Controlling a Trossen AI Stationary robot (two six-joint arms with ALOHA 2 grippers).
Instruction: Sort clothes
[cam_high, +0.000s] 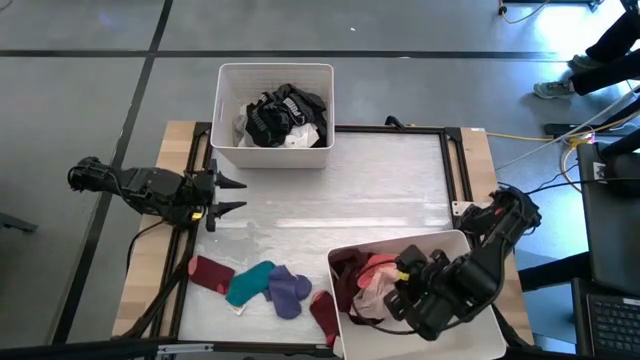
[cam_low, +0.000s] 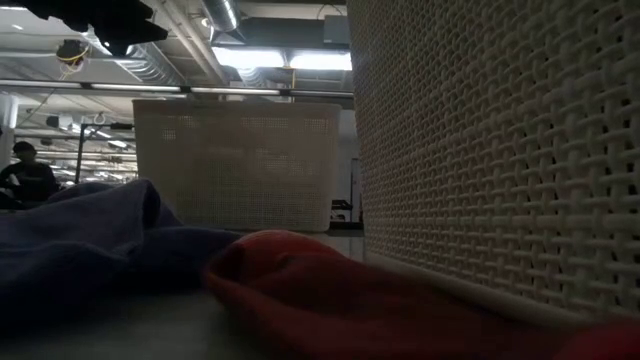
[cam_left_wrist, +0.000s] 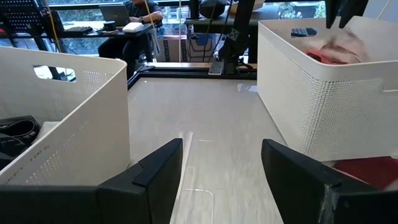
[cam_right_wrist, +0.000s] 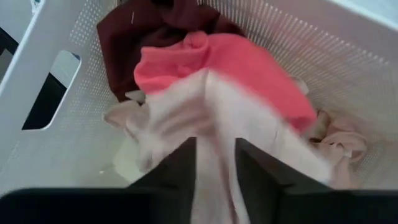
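A: Item one, the near bin (cam_high: 340, 262)?
B: White, sitting at the table's near right corner. It is holding a maroon garment (cam_right_wrist: 134, 37), a pink garment (cam_right_wrist: 249, 62) and a pale beige garment (cam_right_wrist: 186, 118).

A: Right gripper (cam_high: 400, 285)?
B: Hanging over that bin, above the pile. In the wrist view its two dark fingers (cam_right_wrist: 177, 168) are standing a narrow gap apart with a strip of the beige garment lying between them; whether they are pinching it, I cannot tell.

A: Far bin (cam_high: 275, 75)?
B: White, standing at the table's far edge, carrying black clothes (cam_high: 280, 112) and a bit of white cloth.

A: Loose pieces?
B: Four are lying in a row on the table's near left part: a maroon sock (cam_high: 210, 272), a teal piece (cam_high: 250, 283), a purple piece (cam_high: 288, 290) and a dark red piece (cam_high: 323, 312) touching the near bin.

A: Left gripper (cam_high: 228, 196)?
B: Waiting over the table's left edge, fingers partly open, carrying nothing.
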